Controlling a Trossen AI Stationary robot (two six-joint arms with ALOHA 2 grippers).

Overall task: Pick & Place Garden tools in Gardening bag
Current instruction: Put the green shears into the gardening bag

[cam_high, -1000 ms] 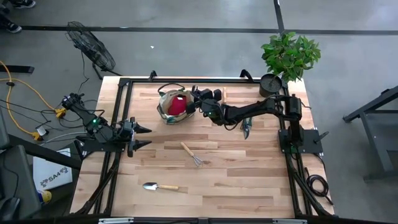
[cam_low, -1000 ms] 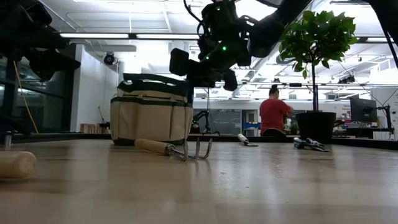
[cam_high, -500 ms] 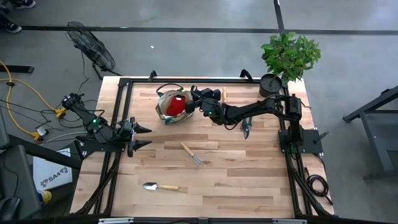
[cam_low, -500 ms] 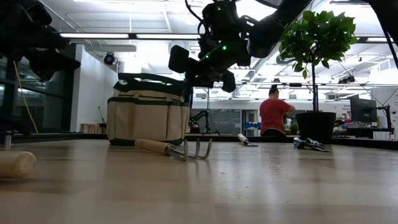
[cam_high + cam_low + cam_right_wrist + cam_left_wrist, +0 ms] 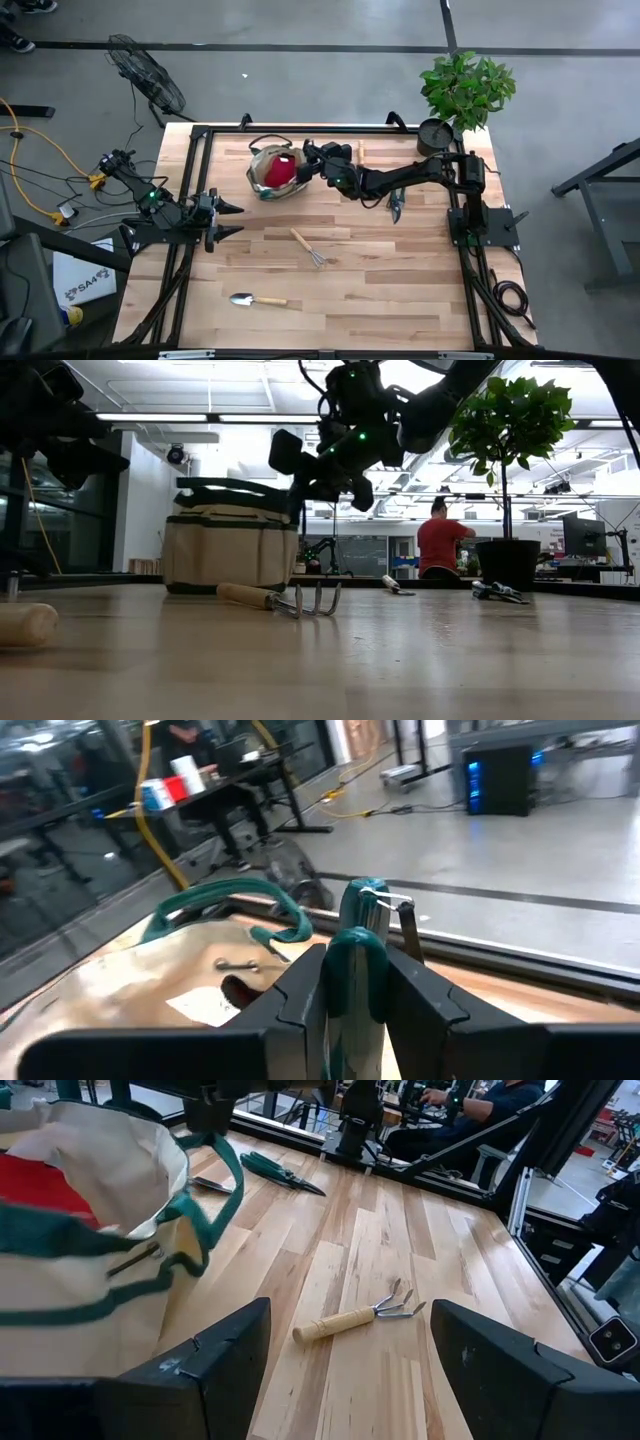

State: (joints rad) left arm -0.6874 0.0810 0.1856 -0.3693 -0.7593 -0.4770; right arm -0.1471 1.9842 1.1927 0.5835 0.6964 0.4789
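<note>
Waiting at the counter's (image 5: 400,290) left edge, the left pincer (image 5: 228,220) gapes empty. Only the right wrist view shows the right pincer (image 5: 352,982) pinching the gardening bag's (image 5: 274,171) green-trimmed rim at the right side.

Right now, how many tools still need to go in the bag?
Done: something red lies inside the bag. In hand: the right gripper pinches the bag's green-trimmed rim. Left on the table: rake, trowel, shears, another wooden-handled tool. The left gripper waits, jaws open.
</note>
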